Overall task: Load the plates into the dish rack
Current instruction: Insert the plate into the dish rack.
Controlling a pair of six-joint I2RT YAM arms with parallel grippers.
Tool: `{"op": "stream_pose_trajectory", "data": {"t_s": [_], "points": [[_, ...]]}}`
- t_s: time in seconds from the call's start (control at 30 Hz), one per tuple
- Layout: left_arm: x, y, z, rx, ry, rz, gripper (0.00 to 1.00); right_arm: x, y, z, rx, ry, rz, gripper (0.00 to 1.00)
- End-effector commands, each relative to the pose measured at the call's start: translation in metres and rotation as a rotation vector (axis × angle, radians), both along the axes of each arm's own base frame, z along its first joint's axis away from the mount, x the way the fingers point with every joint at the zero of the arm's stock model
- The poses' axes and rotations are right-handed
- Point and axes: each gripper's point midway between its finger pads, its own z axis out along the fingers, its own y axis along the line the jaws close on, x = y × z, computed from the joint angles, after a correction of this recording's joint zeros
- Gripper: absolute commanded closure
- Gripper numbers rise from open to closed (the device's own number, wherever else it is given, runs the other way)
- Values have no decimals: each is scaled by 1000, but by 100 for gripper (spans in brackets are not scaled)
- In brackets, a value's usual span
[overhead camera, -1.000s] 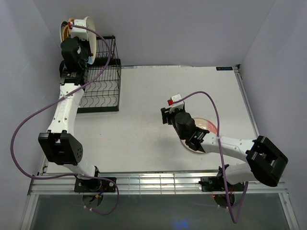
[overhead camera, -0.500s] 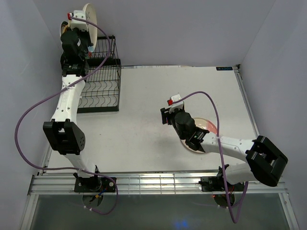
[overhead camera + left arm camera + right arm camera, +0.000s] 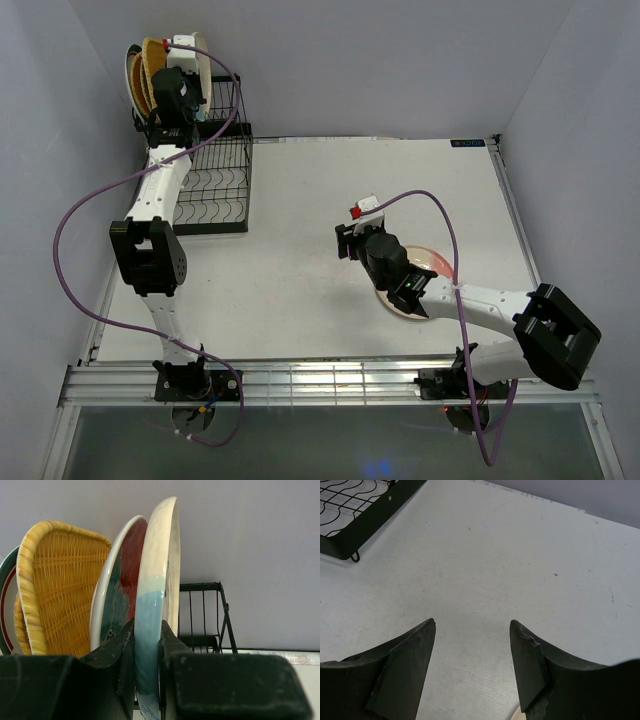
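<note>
Crockery like the blue-and-cream plate [image 3: 155, 605] is likely stiff, slick and brittle; left fingers [image 3: 117, 675] pinch its rim, the safest hold, upper left at the rack [image 3: 215, 190]. Right fingers [image 3: 402, 675] gape wide, empty.

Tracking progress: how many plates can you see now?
6: cream-blue plate in the left hand at the rack; floral plate, two woven plates and a striped plate racked beside it; pink plate on the table under the right arm. Others may be hidden.
</note>
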Motion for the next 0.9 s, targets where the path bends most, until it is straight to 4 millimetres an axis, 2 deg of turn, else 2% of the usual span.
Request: {"op": "stream_pose_trajectory", "data": {"t_s": [0.0,0.57,0.67,0.7,0.87], "points": [[-37,10,131,9,-348,40,100,0,0,17,65,-29,2,33],[-28,20,146,39,-404,87,100,3,10,15,63,-17,24,33],[-25,21,139,37,-390,78,100,4,12,15,63,-17,28,34],[-24,38,133,35,-379,93,100,4,13,14,62,-16,28,33],[-17,37,116,18,-348,27,100,5,15,14,64,-13,34,33]]}}
